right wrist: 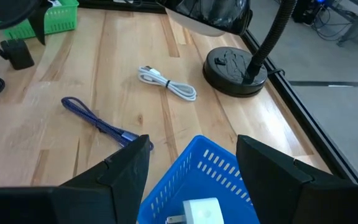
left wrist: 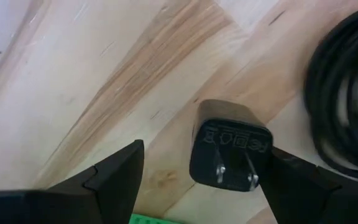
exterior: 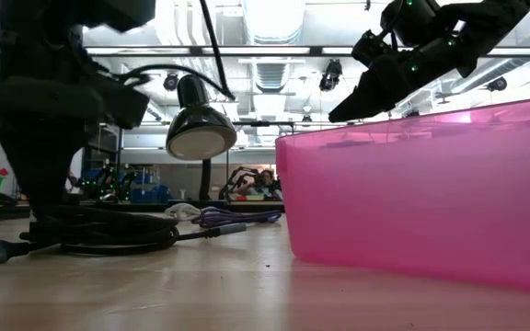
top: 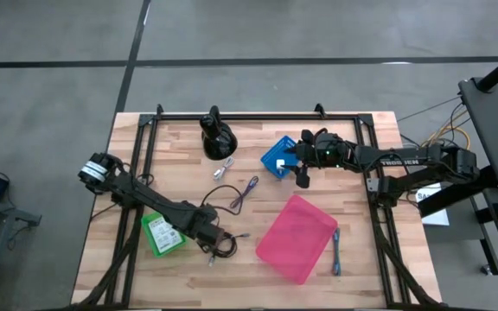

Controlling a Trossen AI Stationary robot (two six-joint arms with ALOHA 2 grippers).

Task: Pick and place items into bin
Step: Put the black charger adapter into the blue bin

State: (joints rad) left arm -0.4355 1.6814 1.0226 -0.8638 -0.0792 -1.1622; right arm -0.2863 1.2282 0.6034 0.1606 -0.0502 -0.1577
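While left gripper (left wrist: 197, 180) straddles black plug (left wrist: 229, 146), open

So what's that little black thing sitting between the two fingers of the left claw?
In the left wrist view, a black plug adapter lies prongs-up on the wooden table, inside the open left gripper. The black coiled cable lies just beside it.

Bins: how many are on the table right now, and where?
3. The pink bin sits near the front centre-right, the green bin front left beside the left arm, and the blue bin under the right gripper. None looks hidden.
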